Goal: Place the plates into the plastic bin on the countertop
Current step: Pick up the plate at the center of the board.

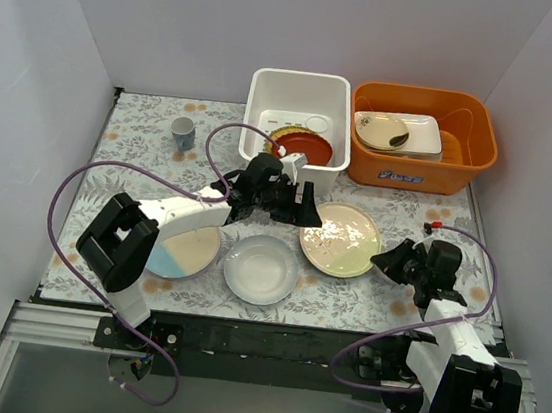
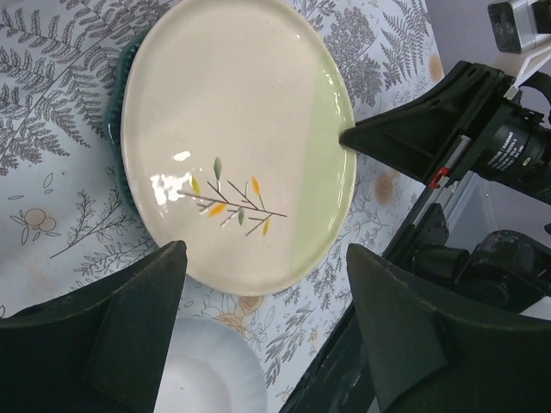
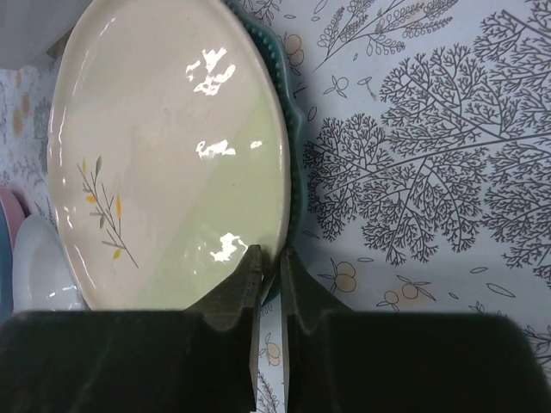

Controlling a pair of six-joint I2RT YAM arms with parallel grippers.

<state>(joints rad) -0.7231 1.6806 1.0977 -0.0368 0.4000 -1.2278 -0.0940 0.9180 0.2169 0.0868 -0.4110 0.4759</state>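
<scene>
Plates (image 1: 249,264) you want lie mostly along the front edge of the worktop (image 1: 132,149). At the far left a small mug (image 1: 182,133) stands toward the back edge. Near the front left corner you have the cream-and-blue plate (image 1: 186,253), partly under the left arm, and just beside it the white plate (image 1: 261,268). Your left hand (image 1: 296,209) hangs released, fingers wide apart, above the left rim of the sprig plate (image 1: 341,239), grasping nothing. Behind it, at the back edge, the white bin (image 1: 302,79) already has a red-brown plate (image 1: 303,147) and a yellow-rimmed plate lying inside. The sprig plate rests on a teal plate (image 3: 294,129). Your right hand (image 3: 269,267) is clenched on the sprig plate's right rim. At the back right corner sits the orange tub (image 1: 469,114), with a white dish (image 1: 421,136) and a beige bowl (image 1: 381,131) in it.
</scene>
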